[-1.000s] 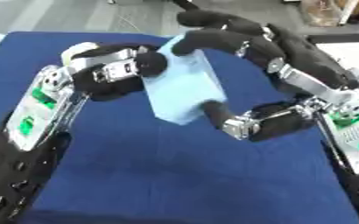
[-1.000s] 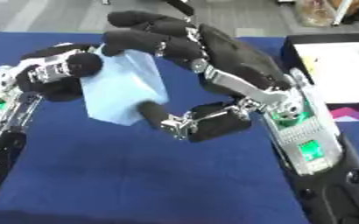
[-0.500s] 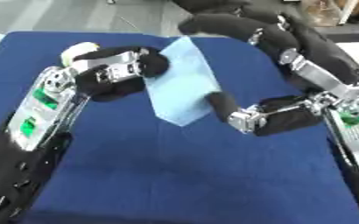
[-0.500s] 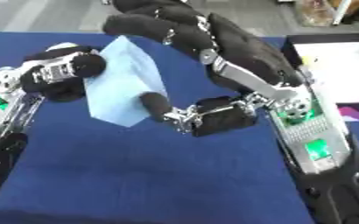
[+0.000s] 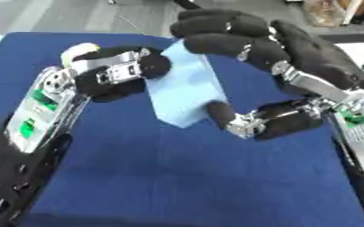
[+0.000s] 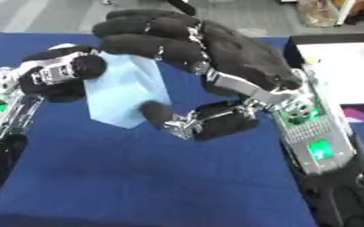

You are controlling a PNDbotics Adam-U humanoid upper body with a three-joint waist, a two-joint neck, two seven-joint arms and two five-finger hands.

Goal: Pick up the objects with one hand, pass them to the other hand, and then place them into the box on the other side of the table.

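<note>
handover in mid-air over the blue table

the pad (image 5: 187, 86), a pale blue flat block, hangs above the table (image 5: 177, 177) near picture centre, held by the left hand alone. its long axis runs tilted, from about 12 o'clock down to 6 o'clock, the lower corner pointing at the cloth.

the left hand (image 5: 115, 73) sits at the pad's 9 o'clock edge, fingers curled round that side. the right hand (image 6: 208, 48) arches over it from 3 o'clock: fingers reaching over the top edge at 12 o'clock, thumb (image 5: 220, 113) under the lower face near 5 o'clock, so it spans the pad top to bottom. only the left hand looks closed on it; the right is spread.

the box (image 6: 340, 66), white inside with a dark rim, lies at 2 o'clock in the right eye view, on the right hand's side and well apart from the pad. so the right hand is the nearer carrier, and the coming move likely needs the right hand to close and the left hand to let go first, then a swing toward 2 o'clock.
</note>
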